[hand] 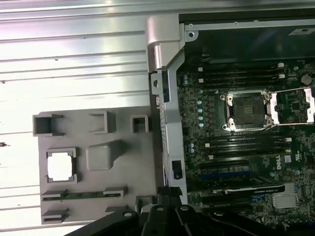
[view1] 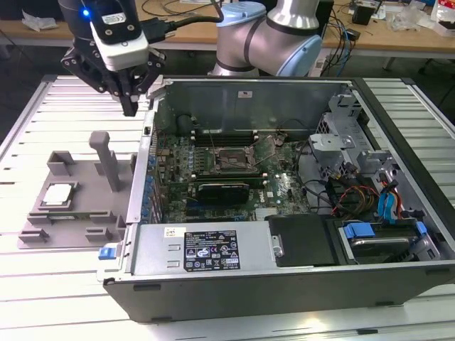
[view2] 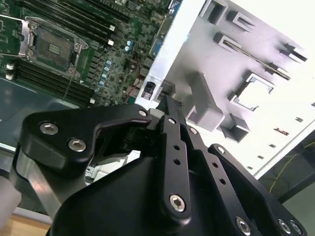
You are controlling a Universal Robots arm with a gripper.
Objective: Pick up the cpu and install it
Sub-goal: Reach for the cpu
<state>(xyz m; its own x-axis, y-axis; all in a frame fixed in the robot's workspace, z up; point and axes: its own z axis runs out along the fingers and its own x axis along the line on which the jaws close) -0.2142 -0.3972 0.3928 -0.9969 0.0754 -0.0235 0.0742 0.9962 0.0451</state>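
The cpu (view1: 58, 193) is a small silver square lying flat in a recess of the grey plastic tray (view1: 78, 220), at the exterior view's left. Both wrist views show it as a bright square (view2: 253, 92) (hand: 60, 164). My gripper (view1: 130, 106) hangs above the table beyond the tray, beside the computer case's left wall. Its black fingers (view2: 170, 118) meet at the tips, shut and holding nothing. The open socket (view1: 227, 160) sits on the green motherboard inside the case, its metal frame flipped up (hand: 246, 110) (view2: 54, 46).
The open computer case (view1: 284, 270) takes up the middle and right of the slatted metal table (view1: 57, 298). A grey upright post (view1: 106, 160) rises from the tray. Cables and drive bays (view1: 370, 199) fill the case's right side. The arm (view1: 270, 39) reaches in from behind.
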